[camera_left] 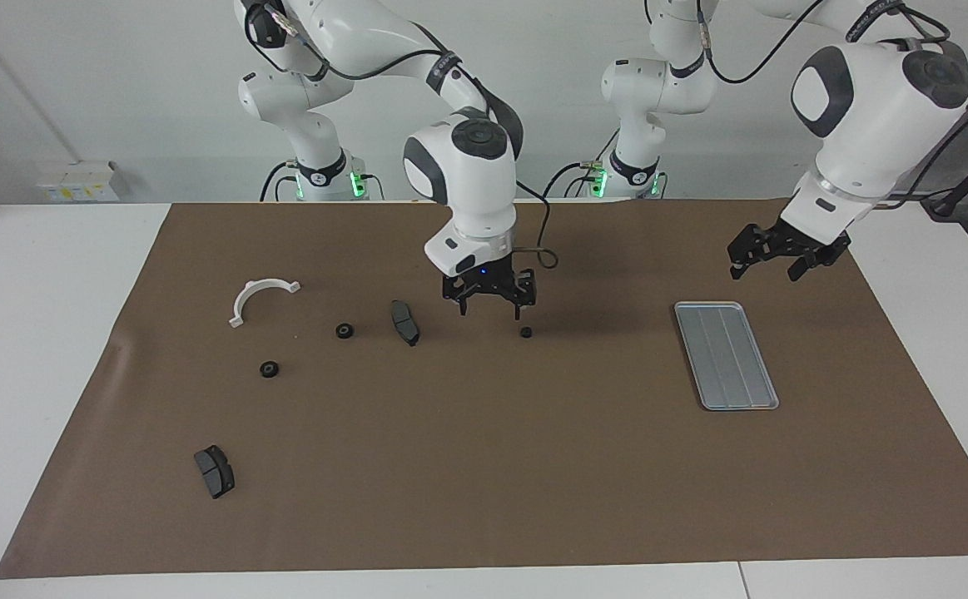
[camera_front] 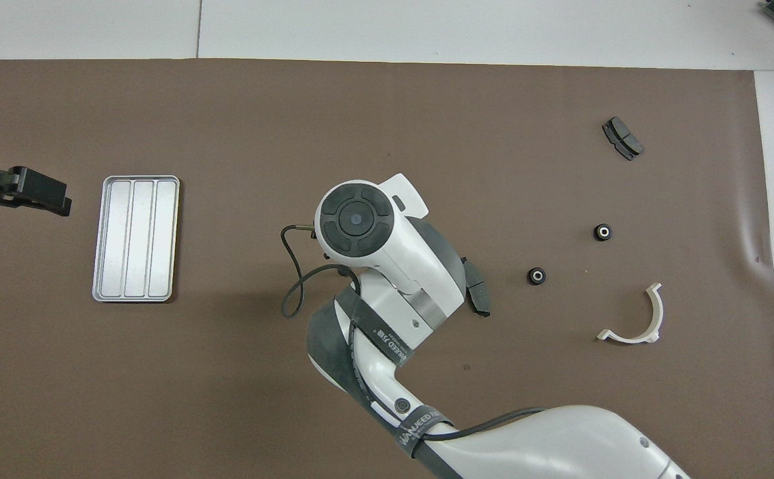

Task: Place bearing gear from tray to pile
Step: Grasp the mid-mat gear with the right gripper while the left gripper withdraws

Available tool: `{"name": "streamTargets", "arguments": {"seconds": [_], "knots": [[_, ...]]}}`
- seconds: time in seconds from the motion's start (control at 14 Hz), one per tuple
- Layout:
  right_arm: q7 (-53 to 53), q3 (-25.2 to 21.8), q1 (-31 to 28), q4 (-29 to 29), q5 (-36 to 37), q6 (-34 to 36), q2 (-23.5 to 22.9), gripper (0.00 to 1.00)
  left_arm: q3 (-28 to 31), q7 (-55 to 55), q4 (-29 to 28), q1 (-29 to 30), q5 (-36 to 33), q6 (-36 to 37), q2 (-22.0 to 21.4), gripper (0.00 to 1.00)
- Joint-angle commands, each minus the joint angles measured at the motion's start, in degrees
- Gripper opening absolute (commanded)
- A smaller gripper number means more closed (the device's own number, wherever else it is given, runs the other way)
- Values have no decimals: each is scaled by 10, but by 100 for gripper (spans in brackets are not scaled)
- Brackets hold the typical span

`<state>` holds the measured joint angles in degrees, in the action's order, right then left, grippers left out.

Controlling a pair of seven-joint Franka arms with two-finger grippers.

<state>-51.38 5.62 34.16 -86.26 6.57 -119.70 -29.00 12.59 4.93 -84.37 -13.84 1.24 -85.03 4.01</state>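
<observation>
The grey-blue tray (camera_left: pixel 725 353) (camera_front: pixel 135 238) lies bare on the brown mat toward the left arm's end. A small black bearing gear (camera_left: pixel 526 332) sits on the mat between the tray and the pile; the right arm hides it in the overhead view. My right gripper (camera_left: pixel 490 311) hangs open and low over the mat right beside that gear, holding nothing. The pile is a white bracket (camera_left: pixel 260 298) (camera_front: pixel 633 318), a dark brake pad (camera_left: pixel 404 322) (camera_left: pixel 214 471) and two ring gears (camera_left: pixel 345 331) (camera_left: pixel 269 368). My left gripper (camera_left: pixel 771 264) (camera_front: pixel 40 196) is raised, open and empty, past the tray's robot-side corner.
The brown mat (camera_left: pixel 484 466) covers most of the white table. One brake pad (camera_front: pixel 622 138) lies far from the robots, apart from the other scattered parts. The right arm's body covers the mat's middle in the overhead view.
</observation>
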Motion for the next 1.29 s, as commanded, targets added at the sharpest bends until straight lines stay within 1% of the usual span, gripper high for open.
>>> {"name": "streamTargets", "arguments": {"seconds": [0.0,0.07,0.14,0.29,0.36,0.43,0.5,0.57,0.72,0.93,1.07,1.15,1.22], "knots": [[-10,0,11,29,18,-2,-40,100,-3,78,30,21,-25,36,6,100],[-11,0,17,29,18,-24,-53,100,-2,109,17,29,-26,29,1,100],[-12,0,27,29,17,-39,-62,100,-2,112,-3,33,-26,14,-8,100],[-12,0,28,29,15,-50,-65,96,-5,89,-46,26,-26,-23,-26,100],[-12,0,30,23,9,-67,-66,95,-7,45,-51,24,-23,-32,-28,100],[-12,0,29,18,10,-67,-65,91,-10,0,-53,22,-19,-43,-28,100],[-12,0,30,10,12,-71,-65,87,-10,-22,-54,22,-8,-50,-28,100],[-12,0,29,-1,16,-76,-64,87,-9,-23,-63,22,4,-57,-30,100],[-12,0,30,-22,16,-90,-62,80,-10,-25,-83,22,7,-80,-39,100],[-13,0,33,-35,16,-92,-61,76,-10,-24,-88,16,7,-87,-41,100],[-13,0,33,-42,17,-100,-59,68,-10,-25,-87,10,7,-88,-41,100],[-13,0,33,-52,17,-113,-58,61,-10,-25,-87,10,6,-90,-41,100],[-13,0,33,-56,17,-120,-57,58,-10,-25,-86,10,6,-90,-41,100]]}}
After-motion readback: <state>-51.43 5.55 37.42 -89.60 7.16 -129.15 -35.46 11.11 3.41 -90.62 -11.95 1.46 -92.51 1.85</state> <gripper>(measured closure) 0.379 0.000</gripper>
